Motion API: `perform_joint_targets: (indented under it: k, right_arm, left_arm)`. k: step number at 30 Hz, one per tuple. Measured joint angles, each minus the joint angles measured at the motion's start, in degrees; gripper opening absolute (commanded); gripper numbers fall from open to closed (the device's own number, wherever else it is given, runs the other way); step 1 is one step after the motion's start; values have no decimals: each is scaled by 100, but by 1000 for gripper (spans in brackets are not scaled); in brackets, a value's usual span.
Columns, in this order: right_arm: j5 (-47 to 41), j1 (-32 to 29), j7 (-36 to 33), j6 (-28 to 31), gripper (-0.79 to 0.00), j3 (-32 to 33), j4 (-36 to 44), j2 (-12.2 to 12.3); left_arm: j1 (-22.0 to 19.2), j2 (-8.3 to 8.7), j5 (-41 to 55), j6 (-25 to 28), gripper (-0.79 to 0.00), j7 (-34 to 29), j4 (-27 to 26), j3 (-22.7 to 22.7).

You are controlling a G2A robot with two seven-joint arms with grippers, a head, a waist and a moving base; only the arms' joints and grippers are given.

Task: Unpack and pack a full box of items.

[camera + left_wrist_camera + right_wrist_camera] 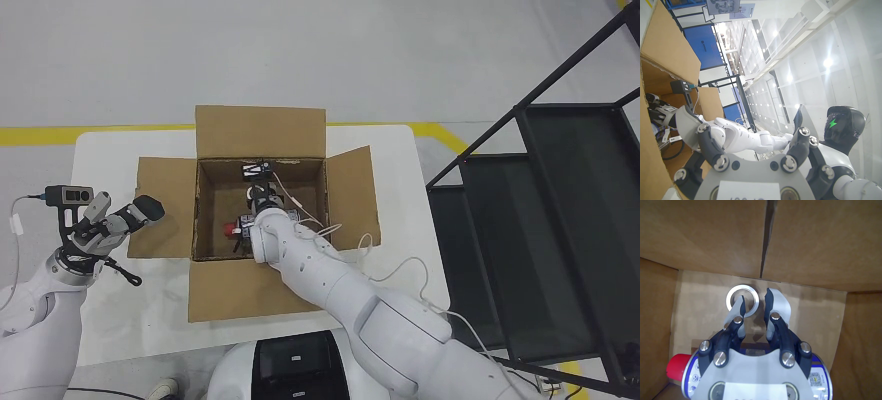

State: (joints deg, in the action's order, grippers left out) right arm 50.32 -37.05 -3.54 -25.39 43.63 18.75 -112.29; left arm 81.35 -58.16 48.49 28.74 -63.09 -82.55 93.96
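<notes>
The right gripper's (754,300) jaws were spread over the ring (753,294) in the box (696,237). I'd straddle its rim squarely before pinching.

A blue wall panel carries dark lettering; the can (816,376), a square code.

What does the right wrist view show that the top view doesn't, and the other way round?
Right wrist view's own: a silver metal ring lying on the box floor, with the right gripper's open fingers pointed at it.
Top view's own: the white table, the left gripper open beside the box, and a black shelf rack.
Shared: the cardboard box, the right arm down inside it, and probably the red-capped can, a red speck from above.
</notes>
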Motion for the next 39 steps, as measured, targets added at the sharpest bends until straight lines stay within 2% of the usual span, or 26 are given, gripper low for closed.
perform_joint_targets:
  k: [3,5,7,8,15,26,33,35,39]
  right_arm:
    - [2,31,-46,33,-557,-3,-39,-9]
    - [9,53,-83,51,-591,-14,-60,-19]
    - [10,71,-113,63,-779,-26,-68,-28]
    - [13,82,-132,76,-785,-38,-73,-33]
    - [14,128,-146,96,-785,-105,-84,-55]
    - [-32,-170,460,-159,-785,-171,416,14]
    - [524,-265,-32,322,-785,-303,822,167]
    - [693,-264,-170,324,-730,-278,944,230]
    - [910,-342,-324,248,-705,-175,1275,343]
  left_arm:
    - [0,0,0,0,0,0,0,0]
    - [0,0,0,0,0,0,0,0]
    - [0,0,0,0,0,0,0,0]
    - [0,0,0,0,0,0,0,0]
    - [0,0,0,0,0,0,0,0]
    - [0,0,0,0,0,0,0,0]
    - [0,0,0,0,0,0,0,0]
    - [0,0,0,0,0,0,0,0]
    - [0,0,0,0,0,0,0,0]
